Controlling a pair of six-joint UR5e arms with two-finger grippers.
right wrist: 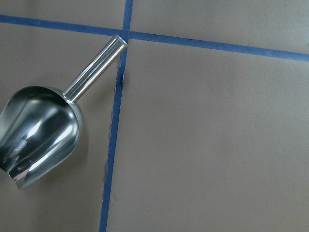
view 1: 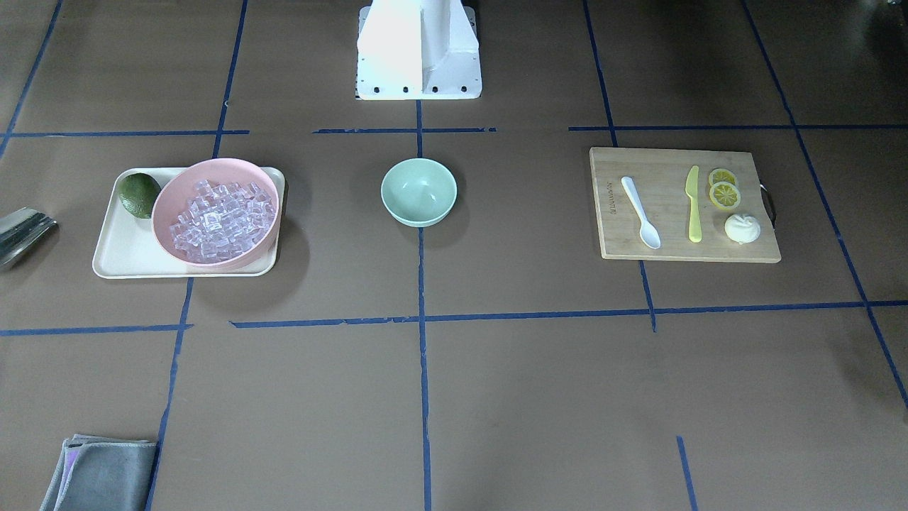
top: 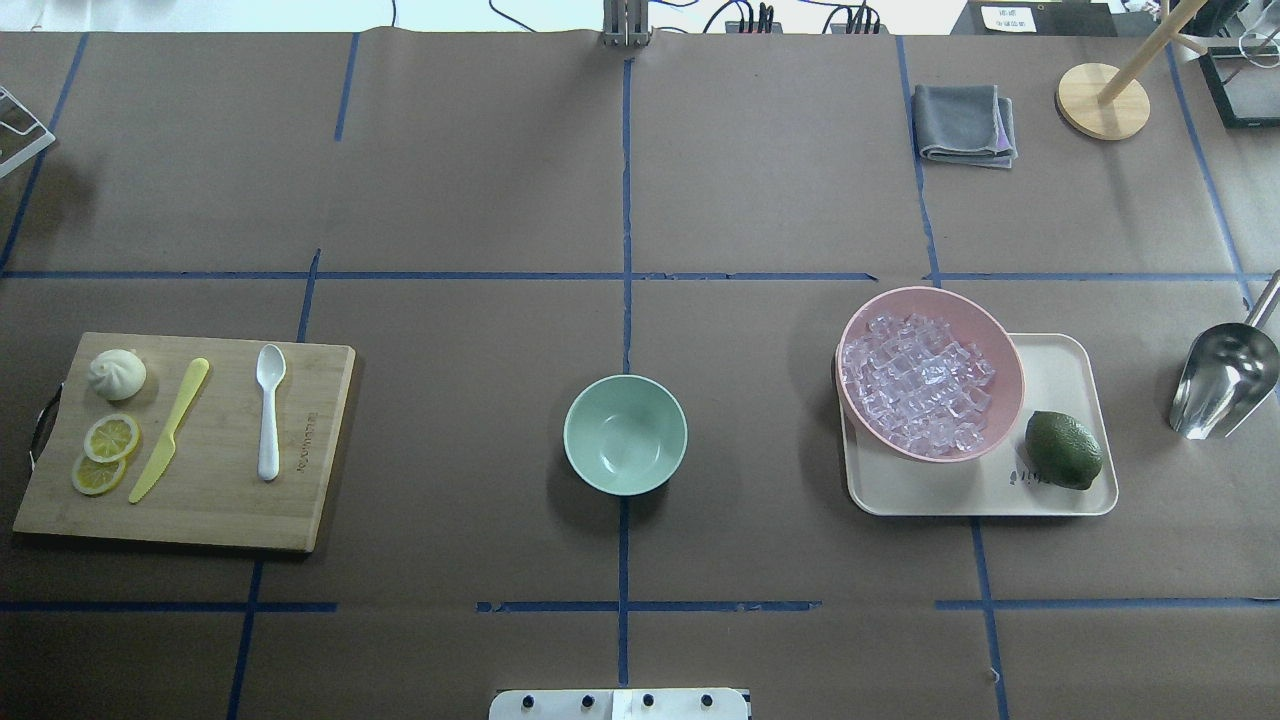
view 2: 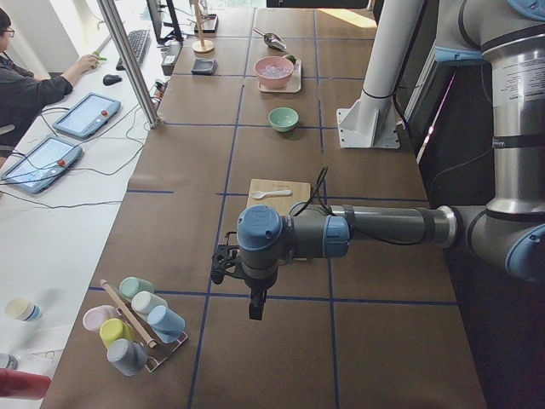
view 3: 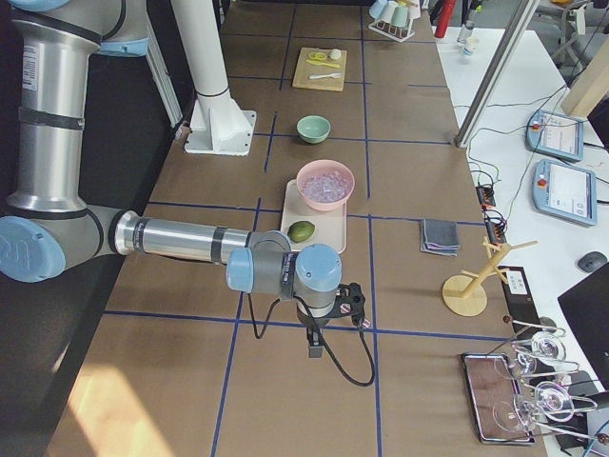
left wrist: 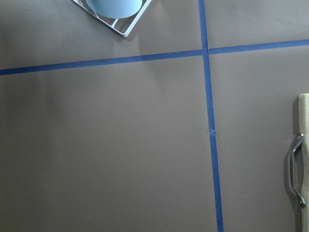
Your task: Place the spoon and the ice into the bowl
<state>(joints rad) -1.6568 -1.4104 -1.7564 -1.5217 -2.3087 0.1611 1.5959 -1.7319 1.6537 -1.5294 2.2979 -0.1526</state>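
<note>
The spoon (top: 268,410) lies on the cutting board (top: 220,500) at our left, the ice (top: 920,385) fills the pink bowl (top: 992,328) at our right, the empty bowl (top: 625,435) midway, likely so each arm reaches it. Only side views show the left tool (view 2: 254,308) and right tool (view 3: 315,345); parted or clenched, we cannot tell.

The table (top: 480,180) has a matt brown paper top, the cutting board (top: 220,500) is pale grained wood, the spoon (top: 268,410) smooth white plastic, the bowl (top: 625,435) smooth and faintly glossy, the ice (top: 920,390) clear and glassy, the scoop (right wrist: 41,130) mirror-polished metal, the folded cloth (top: 962,122) soft grey fabric.
</note>
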